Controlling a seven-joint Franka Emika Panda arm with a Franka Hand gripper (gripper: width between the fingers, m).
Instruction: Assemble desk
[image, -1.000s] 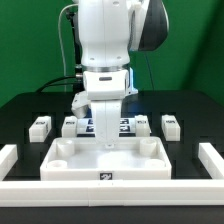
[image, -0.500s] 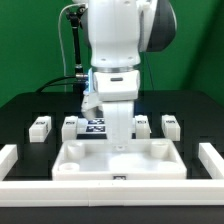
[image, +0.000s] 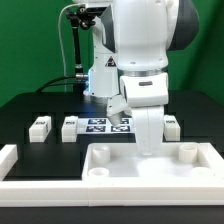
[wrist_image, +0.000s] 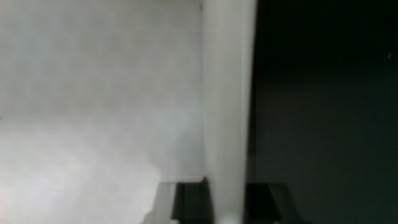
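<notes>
The white desk top (image: 120, 166), a wide tray with a raised rim and round corner sockets, lies at the front of the black table, toward the exterior view's right. My gripper (image: 147, 150) reaches down onto its far rim and is shut on it. In the wrist view the rim (wrist_image: 228, 100) runs as a white strip between the dark fingertips of the gripper (wrist_image: 228, 205). Small white tagged legs stand behind it: two on the exterior view's left (image: 40, 127) (image: 70, 127) and one on the right (image: 171, 125).
The marker board (image: 98, 125) lies between the legs, partly hidden by the arm. White border rails run along the front (image: 60, 192) and the exterior view's left (image: 9, 158). A cable post (image: 76, 50) stands at the back.
The arm has swung toward the exterior view's right, and the desk top has slid that way with it, still held by its rim.
</notes>
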